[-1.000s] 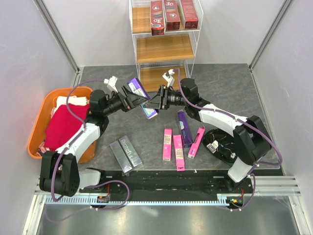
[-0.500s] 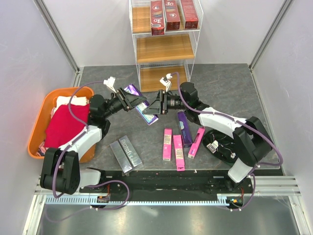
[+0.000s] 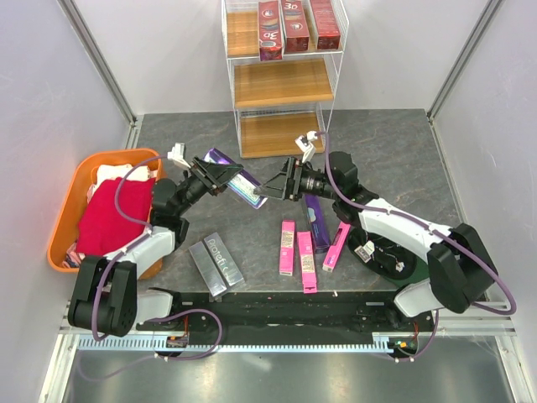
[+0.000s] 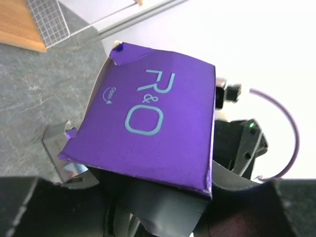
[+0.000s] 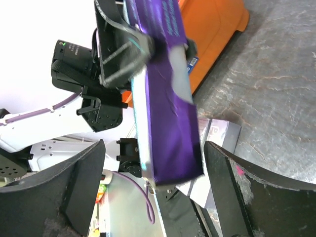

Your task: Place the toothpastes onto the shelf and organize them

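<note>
A purple toothpaste box (image 3: 237, 182) marked R&O (image 4: 153, 123) hangs above the table, and my left gripper (image 3: 220, 175) is shut on its left end. My right gripper (image 3: 273, 186) stands open just right of it. In the right wrist view the box's free end (image 5: 170, 128) lies between the two spread fingers (image 5: 64, 192) without touching either. The white wire shelf (image 3: 281, 84) stands at the back with three red toothpastes (image 3: 294, 25) on its top tier. On the table lie three pink toothpastes (image 3: 306, 260), one purple one (image 3: 316, 218) and two silver-grey ones (image 3: 216, 262).
An orange tub (image 3: 144, 156) at the left holds a red cloth (image 3: 109, 214). The shelf's middle tier (image 3: 281, 82) and bottom tier (image 3: 270, 133) show bare wood. The right arm reaches over the loose boxes on the table.
My left gripper has shut on the purple box. The right gripper has opened, let go of it and drawn back to the right. The box has shifted slightly left.
</note>
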`<move>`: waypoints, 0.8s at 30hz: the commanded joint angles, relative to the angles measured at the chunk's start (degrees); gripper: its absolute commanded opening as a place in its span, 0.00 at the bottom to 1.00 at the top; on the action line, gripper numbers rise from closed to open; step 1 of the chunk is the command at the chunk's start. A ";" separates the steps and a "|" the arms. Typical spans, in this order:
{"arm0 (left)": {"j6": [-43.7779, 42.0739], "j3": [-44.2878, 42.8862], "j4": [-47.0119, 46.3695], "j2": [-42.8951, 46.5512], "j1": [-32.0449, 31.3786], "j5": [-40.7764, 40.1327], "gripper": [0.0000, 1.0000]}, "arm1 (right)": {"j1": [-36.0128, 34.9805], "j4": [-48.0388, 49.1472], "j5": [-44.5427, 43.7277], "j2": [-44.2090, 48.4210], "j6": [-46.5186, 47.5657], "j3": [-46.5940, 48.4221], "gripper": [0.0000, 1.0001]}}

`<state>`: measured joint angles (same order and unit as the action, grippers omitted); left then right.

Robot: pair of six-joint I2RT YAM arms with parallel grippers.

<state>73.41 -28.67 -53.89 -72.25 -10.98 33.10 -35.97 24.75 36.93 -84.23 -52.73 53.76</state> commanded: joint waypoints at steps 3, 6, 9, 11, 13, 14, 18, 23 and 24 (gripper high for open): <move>6.75 0.54 -10.79 0.62 0.26 -2.78 0.38 | 0.11 1.44 -3.35 3.98 -0.71 -3.83 0.88; 7.72 0.54 -12.12 -0.43 0.26 -1.91 0.38 | 0.11 3.28 -3.53 4.33 -1.76 -5.06 0.86; 8.07 -0.07 -12.99 -1.49 0.17 -0.68 0.38 | 0.02 6.35 -3.71 4.07 -2.29 -5.94 0.85; 8.51 -0.16 -13.26 -1.93 0.09 -0.32 0.39 | 0.11 8.98 -3.53 3.37 -3.60 -6.12 0.82; 8.59 -0.34 -13.35 -2.02 0.08 0.03 0.39 | 0.02 11.18 -3.18 2.84 -4.74 -6.38 0.80; 8.68 -0.43 -13.26 -2.28 0.08 0.29 0.39 | 0.02 13.37 -3.09 2.49 -5.88 -6.65 0.78; 8.60 -0.60 -13.08 -2.63 -0.18 0.74 0.40 | -0.59 16.03 -1.69 1.87 -7.12 -6.12 0.67; 8.42 -0.86 -12.91 -2.64 -0.18 0.56 0.42 | -1.12 14.98 1.03 1.26 -6.42 -4.37 0.56; 8.25 -1.30 -12.73 -2.55 -0.18 0.56 0.42 | -1.21 14.28 1.91 1.08 -5.81 -3.75 0.57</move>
<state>80.60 -28.01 -62.83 -75.00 -11.00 33.26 -36.23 35.90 34.79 -82.74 -58.87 47.40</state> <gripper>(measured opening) 0.467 0.567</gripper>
